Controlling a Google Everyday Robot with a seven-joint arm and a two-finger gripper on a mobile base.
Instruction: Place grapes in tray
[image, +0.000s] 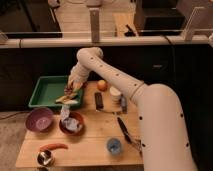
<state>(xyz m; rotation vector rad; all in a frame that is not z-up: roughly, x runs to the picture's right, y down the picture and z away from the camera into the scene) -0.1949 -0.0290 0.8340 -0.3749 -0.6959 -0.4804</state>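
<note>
Here: gripper (70, 89) low at the right rim of the tray (44, 91); whether it grips, cannot tell. Grapes (67, 91) a dark lump at its tip, just above a pale yellowish item (68, 99). Best: shift left over the tray floor, lower, then let go.

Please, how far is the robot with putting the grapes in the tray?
Done: the grapes are at the tray, a dark lump by its right rim. In hand: the gripper is at that rim, right at the grapes, above a pale yellowish item. Left: the grapes do not clearly lie on the tray's floor, and the gripper is not yet drawn away.
</note>
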